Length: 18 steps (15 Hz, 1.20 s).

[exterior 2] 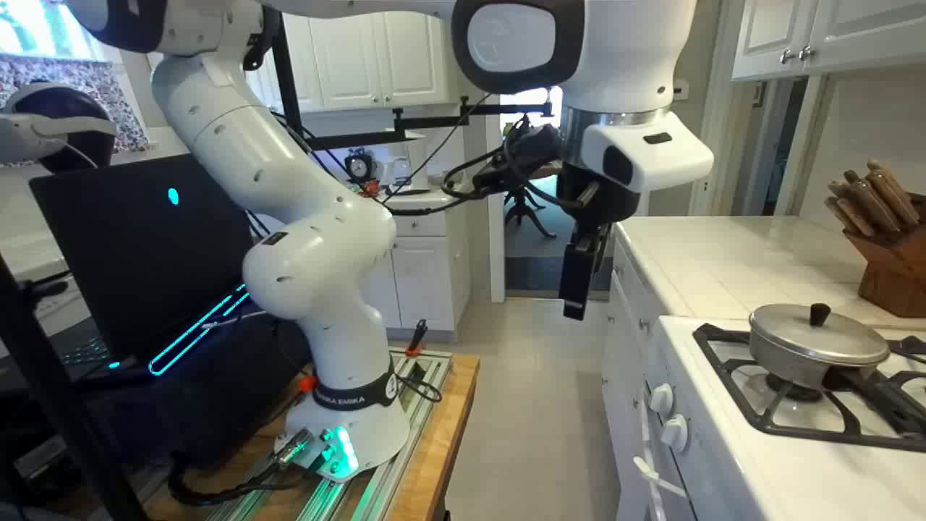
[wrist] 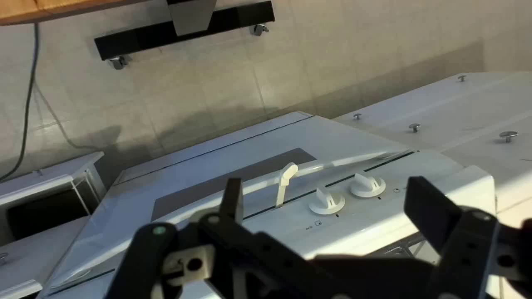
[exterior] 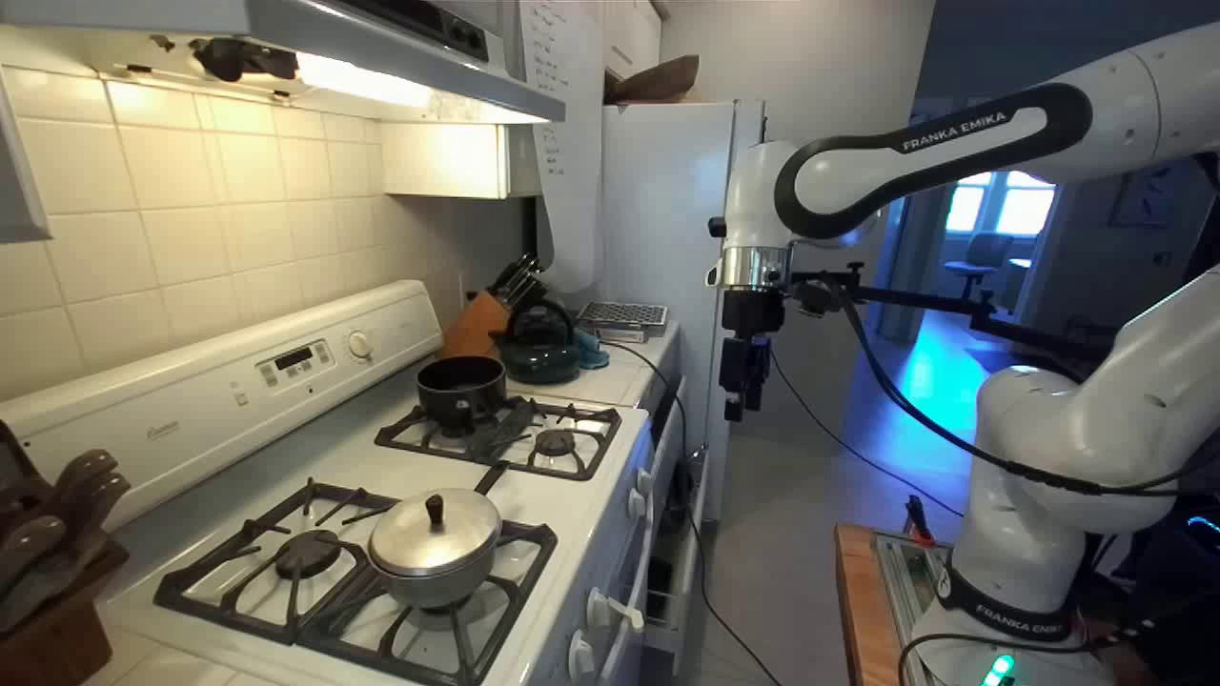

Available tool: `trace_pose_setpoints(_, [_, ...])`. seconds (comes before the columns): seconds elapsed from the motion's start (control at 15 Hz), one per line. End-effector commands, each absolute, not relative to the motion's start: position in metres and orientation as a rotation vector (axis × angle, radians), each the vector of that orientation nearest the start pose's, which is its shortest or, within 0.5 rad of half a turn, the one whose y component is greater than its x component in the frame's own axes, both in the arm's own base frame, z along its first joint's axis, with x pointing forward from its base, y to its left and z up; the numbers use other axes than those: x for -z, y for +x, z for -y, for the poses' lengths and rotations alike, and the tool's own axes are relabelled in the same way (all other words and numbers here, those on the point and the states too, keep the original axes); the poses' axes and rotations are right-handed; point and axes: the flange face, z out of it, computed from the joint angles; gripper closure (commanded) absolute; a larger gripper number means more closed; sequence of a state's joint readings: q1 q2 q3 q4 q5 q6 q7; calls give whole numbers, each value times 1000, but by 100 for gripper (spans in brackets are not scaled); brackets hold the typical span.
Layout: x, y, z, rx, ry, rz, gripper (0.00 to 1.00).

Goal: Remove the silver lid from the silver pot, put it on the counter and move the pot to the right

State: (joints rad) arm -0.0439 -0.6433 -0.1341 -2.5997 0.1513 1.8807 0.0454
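Okay, got the silver lid (exterior: 436, 535) sitting on the silver pot (exterior: 436, 585), up on the grate (exterior 2: 817, 433) near the front edge of the table (exterior: 577, 505), toward the corner nearer the brown-handled knife block (exterior 2: 893, 275). Can also spot a black pan (exterior: 462, 389) toward the back edge and a dark kettle (exterior: 540, 360) past the opposite side edge. Seeing the claw (wrist: 328, 199) spread wide, hanging out beyond the front edge.
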Motion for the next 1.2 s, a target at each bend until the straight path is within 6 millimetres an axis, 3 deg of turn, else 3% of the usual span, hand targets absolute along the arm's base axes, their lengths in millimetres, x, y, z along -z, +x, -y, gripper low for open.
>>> trace_pose_setpoints(0.0, [-454, 340, 50, -104, -2891, -357, 0])
trace_pose_setpoints(0.4, [-454, 343, 52, -69, -2906, -396, 0])
trace_pose_setpoints(0.67, [-452, 376, 55, 107, -2893, -319, 0])
trace_pose_setpoints(1.13, [-433, 417, 12, 217, -2898, -1, 0])
